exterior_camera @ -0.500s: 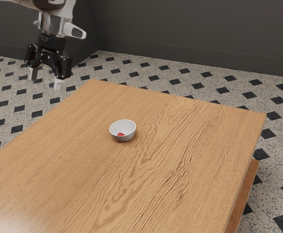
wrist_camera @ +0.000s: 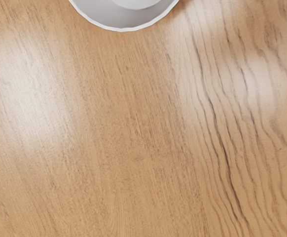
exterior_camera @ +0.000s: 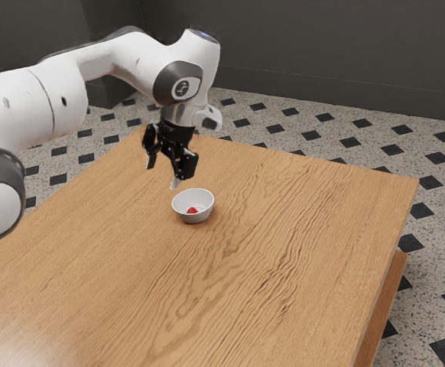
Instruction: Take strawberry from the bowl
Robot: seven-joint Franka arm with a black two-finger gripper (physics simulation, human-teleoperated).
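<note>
Downward points the hand point(exterior_camera: 163, 173), jaws parted, near the bowl point(exterior_camera: 195, 218)

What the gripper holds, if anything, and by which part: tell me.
Nothing is held: the jaws of the gripper stand apart with nothing between them; the strawberry lies in the bowl.

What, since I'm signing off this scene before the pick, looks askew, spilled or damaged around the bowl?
Nothing stands out. The white bowl stands upright on the wooden table, the red strawberry lies inside it, and my gripper hangs open above the tabletop, with nothing between its fingers.
</note>
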